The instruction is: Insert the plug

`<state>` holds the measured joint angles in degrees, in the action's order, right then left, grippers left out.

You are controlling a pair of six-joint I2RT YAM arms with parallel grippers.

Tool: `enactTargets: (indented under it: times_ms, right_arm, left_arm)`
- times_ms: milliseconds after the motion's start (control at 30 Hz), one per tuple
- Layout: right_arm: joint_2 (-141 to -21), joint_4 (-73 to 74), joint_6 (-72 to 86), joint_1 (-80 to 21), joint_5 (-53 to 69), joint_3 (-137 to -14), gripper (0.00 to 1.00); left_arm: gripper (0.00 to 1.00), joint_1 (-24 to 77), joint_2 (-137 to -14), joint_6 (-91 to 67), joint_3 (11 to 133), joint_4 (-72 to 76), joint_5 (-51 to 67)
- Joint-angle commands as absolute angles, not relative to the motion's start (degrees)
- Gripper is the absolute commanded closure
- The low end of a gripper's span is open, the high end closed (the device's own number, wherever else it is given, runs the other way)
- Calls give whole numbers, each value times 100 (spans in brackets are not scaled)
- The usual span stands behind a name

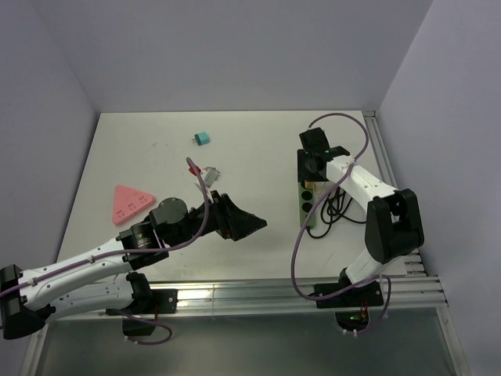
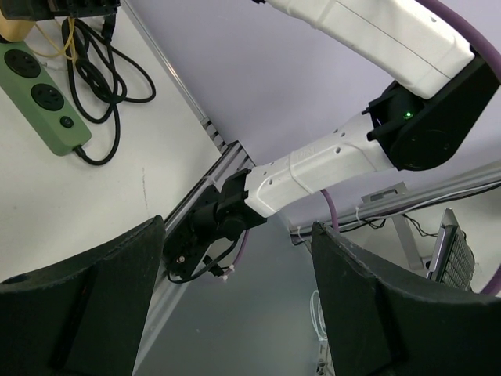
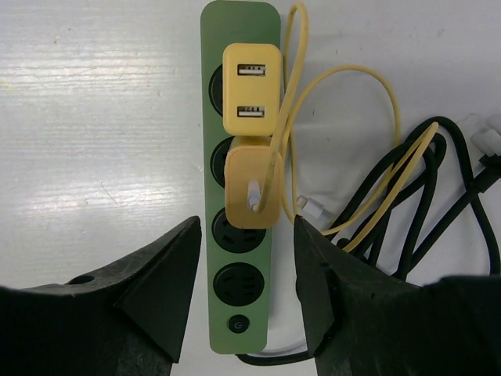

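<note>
A white table (image 1: 258,157) with a metal rail along its right and near edges carries everything. Toward its left lies a flat pink triangular piece (image 1: 129,204). Near the far middle sit a small teal block (image 1: 203,139) and, closer in, a small grey piece with a red part (image 1: 210,172). At the right a long green power strip (image 1: 307,207) lies flat, with a coiled black cable (image 3: 438,204) and a looped thin yellow cable (image 3: 376,86) just beside it.

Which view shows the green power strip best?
Right wrist: it looks straight down on the power strip, showing both yellow adapters, two free sockets and the button. Top external shows it small, its far end under the right gripper. Left wrist catches only its button end in a corner.
</note>
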<state>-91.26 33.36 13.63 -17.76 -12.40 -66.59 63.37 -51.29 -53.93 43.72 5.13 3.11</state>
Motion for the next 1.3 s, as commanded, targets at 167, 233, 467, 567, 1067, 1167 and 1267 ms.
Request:
enactTargets:
  times_ms: [167, 233, 467, 567, 1067, 1167, 1267]
  right_arm:
    - [-9492, 3068, 1336, -1802, -1441, -6900, 46]
    - [-9510, 2997, 1353, -1810, -1468, -6847, 47]
    - [-9422, 2856, 1362, -1802, -1591, -6767, 48]
    - [-9483, 2926, 1327, -1784, -1600, -6855, 48]
    - [-9668, 2883, 1371, -1696, -1591, -6829, 97]
    - [-9721, 2883, 1380, -1635, -1582, -6716, 100]
    - [-9712, 2813, 1336, -1556, -1407, -6453, 100]
  left_arm:
    - [19, 6372, -4983, -5379, 4430, 650, 237]
    - [19, 6372, -4975, -5379, 4430, 642, 237]
    - [19, 6372, -5010, -5388, 4430, 677, 255]
    - [19, 6372, -5045, -5405, 4412, 712, 272]
    - [19, 6372, -5019, -5405, 4386, 712, 281]
    - [19, 6372, -5010, -5405, 4386, 694, 272]
    - [19, 6372, -4966, -5396, 4368, 694, 255]
